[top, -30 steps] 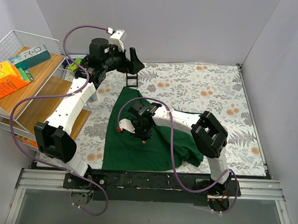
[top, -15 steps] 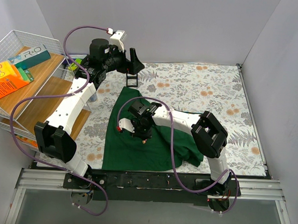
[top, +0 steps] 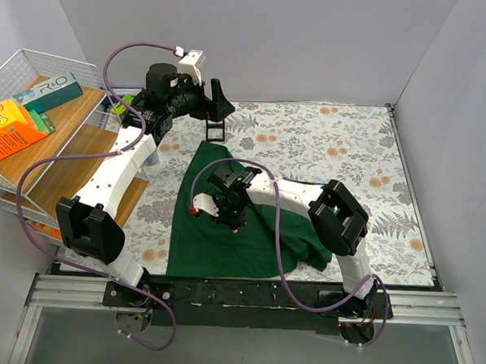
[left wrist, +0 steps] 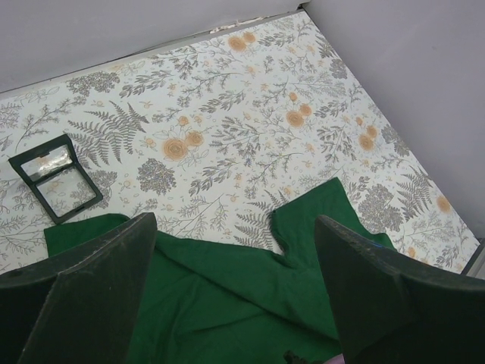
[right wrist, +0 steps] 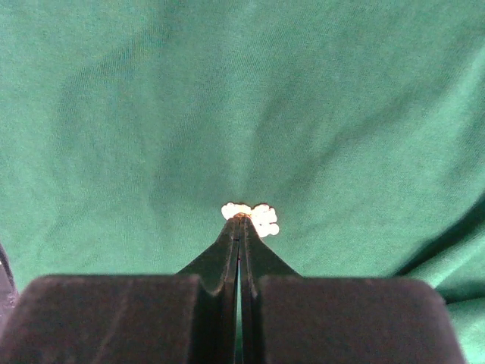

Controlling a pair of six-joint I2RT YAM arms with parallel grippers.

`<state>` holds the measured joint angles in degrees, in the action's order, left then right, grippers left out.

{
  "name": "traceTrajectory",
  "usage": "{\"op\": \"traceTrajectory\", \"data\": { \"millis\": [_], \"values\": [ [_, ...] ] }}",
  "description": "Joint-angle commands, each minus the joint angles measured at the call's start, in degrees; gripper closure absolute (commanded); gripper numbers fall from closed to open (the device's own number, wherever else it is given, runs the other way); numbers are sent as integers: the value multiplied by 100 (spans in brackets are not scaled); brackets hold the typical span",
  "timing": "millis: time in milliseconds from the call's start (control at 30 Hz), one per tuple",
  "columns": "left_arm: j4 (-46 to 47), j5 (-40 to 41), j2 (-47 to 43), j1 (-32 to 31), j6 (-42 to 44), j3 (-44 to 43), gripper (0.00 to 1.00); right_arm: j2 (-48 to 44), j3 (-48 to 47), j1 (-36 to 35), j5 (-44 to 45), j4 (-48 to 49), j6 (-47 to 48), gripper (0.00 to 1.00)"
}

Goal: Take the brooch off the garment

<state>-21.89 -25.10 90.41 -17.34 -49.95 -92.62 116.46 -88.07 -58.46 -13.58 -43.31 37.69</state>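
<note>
Right gripper [right wrist: 240, 221], clenched on the white brooch [right wrist: 261, 218], should lift slowly and straight so the garment [right wrist: 151, 114] releases without tearing.

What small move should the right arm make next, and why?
Probably a short, slow pull straight up: the right gripper looks shut on the white brooch, which sits on the green shirt, with cloth creases converging on it.
</note>
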Motion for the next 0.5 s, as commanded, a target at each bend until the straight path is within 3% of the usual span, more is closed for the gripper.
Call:
{"op": "traceTrajectory", "data": {
  "millis": [0,467],
  "values": [
    [27,-83,-85,38,3,7,16,87,-245,36,-22,24,-16,99],
    [27,-118,-50,47,-5,-2,15,-62,-131,80,181,42,10,99]
  ]
}}
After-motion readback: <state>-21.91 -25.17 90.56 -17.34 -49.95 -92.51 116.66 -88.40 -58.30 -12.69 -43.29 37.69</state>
